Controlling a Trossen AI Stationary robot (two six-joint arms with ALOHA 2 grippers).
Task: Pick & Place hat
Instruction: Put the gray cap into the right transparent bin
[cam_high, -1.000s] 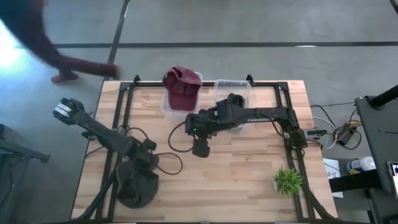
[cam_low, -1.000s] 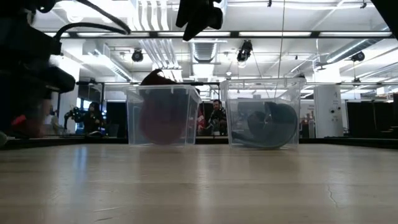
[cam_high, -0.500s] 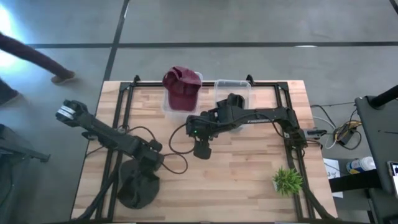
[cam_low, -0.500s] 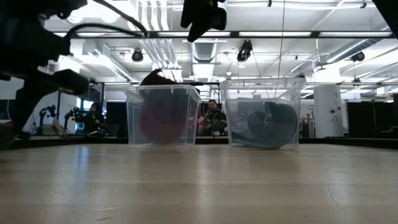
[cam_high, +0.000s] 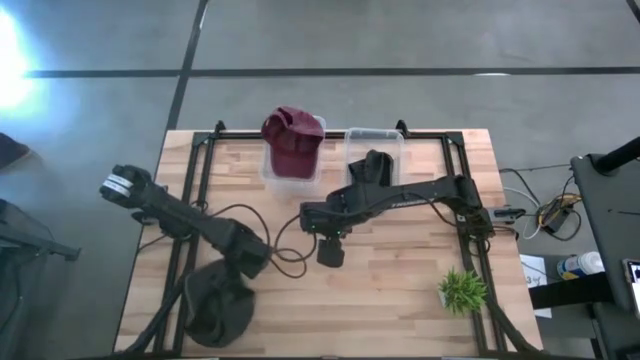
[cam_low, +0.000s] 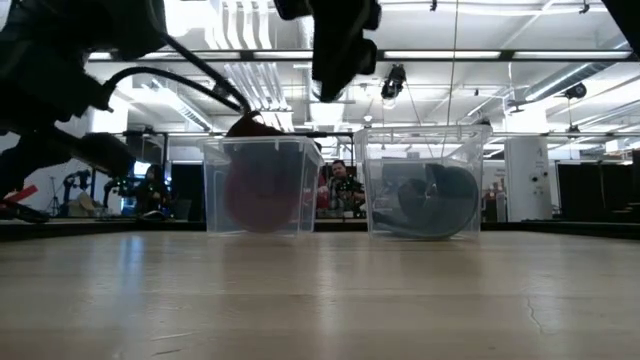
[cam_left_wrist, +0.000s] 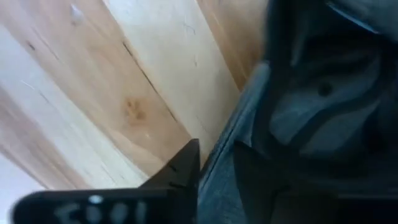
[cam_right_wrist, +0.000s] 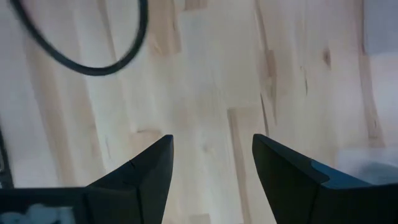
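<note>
My left gripper (cam_high: 250, 262) is over the table's near left part, shut on a dark grey hat (cam_high: 212, 318) that shows as a round dark shape toward the near edge. The hat fills the right of the left wrist view (cam_left_wrist: 323, 106). My right gripper (cam_high: 330, 252) is open and empty above the middle of the table, pointing down; its fingers stand apart over bare wood in the right wrist view (cam_right_wrist: 211, 168). A maroon hat (cam_high: 292, 145) rests in the far left clear bin (cam_low: 262, 190). Another dark hat (cam_low: 435, 200) lies in the right bin. My left gripper pinches a grey edge of the hat (cam_left_wrist: 217, 171) between its two fingers. The hat spreads beyond the fingers toward the table's near edge. In the low view the dark mass at upper left is above the tabletop, but the hat is not lifted clear.
Two clear bins (cam_high: 268, 178) (cam_high: 395, 140) stand side by side at the far edge. A black cable (cam_high: 290, 255) loops on the table between the grippers. A small green plant (cam_high: 462, 290) stands at the near right. Black frame rails (cam_high: 185, 270) run along both sides.
My right gripper has moved toward the table's near edge, still open. My left gripper has gone a little toward the right and near edges with the dark hat, which has shifted toward the near edge. A person at the far left has walked almost out of view.
</note>
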